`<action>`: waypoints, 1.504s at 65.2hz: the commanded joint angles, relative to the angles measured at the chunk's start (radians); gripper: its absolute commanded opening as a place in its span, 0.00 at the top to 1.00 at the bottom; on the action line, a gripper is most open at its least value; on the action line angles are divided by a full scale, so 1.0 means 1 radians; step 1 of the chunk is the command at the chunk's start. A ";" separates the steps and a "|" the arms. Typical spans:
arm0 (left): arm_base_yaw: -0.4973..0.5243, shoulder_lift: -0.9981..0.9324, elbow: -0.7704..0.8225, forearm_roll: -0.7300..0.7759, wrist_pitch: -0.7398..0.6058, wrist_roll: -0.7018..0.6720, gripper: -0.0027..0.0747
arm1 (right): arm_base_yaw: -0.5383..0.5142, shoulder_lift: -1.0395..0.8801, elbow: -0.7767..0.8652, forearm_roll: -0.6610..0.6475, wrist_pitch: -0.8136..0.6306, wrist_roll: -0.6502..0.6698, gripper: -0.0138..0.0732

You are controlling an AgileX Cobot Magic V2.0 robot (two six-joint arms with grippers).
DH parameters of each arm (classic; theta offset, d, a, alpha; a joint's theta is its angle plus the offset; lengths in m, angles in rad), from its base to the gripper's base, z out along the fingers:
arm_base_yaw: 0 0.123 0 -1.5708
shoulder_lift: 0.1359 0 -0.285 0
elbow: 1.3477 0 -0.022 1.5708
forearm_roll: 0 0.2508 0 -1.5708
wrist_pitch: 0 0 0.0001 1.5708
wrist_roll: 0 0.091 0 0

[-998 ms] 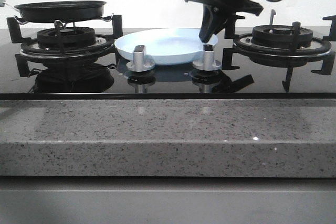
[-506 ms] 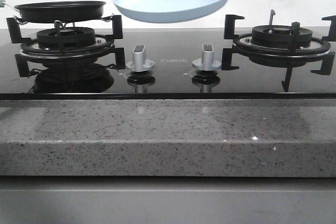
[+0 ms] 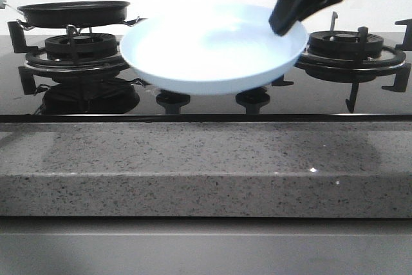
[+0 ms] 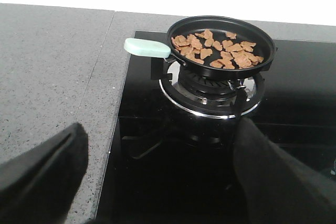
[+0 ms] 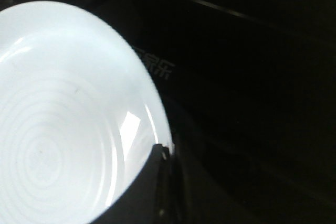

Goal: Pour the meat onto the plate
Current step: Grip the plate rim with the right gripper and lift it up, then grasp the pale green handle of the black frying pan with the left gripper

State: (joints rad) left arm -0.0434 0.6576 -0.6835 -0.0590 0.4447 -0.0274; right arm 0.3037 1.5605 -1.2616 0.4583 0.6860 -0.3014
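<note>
Over the hob in the front view, the right gripper (image 3: 283, 27) is clamped on the rim of the pale blue plate (image 3: 212, 49), which hangs tilted in the air. Ahead of the left gripper (image 4: 157, 177), whose fingers (image 4: 273, 171) stand spread with nothing between them, the meat (image 4: 215, 51) lies in the black frying pan (image 4: 262, 61) on a burner (image 4: 210, 90). Seen from the right wrist, a dark finger (image 5: 152, 182) grips the plate's rim above the black glass cooktop (image 5: 252, 77).

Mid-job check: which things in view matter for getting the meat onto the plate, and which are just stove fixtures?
In play:
- plate, held at its rim by the right gripper
- meat, lying in the frying pan on the left burner
- left gripper, open, holding nothing

Not in play:
- right burner
- stone counter edge
</note>
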 commanded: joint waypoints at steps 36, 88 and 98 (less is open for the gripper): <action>0.009 0.327 -0.266 0.012 0.117 -0.001 0.23 | -0.003 -0.046 -0.019 0.031 -0.066 -0.013 0.92; 0.314 0.959 -0.710 -0.969 0.362 0.431 0.23 | -0.003 -0.046 -0.019 0.031 -0.065 -0.013 0.92; 0.314 1.046 -0.774 -1.052 0.378 0.454 0.23 | -0.003 -0.046 -0.019 0.031 -0.065 -0.013 0.92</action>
State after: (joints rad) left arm 0.2675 1.7038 -1.3915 -1.0091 0.8190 0.4153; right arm 0.3037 1.5605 -1.2543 0.4583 0.6659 -0.3018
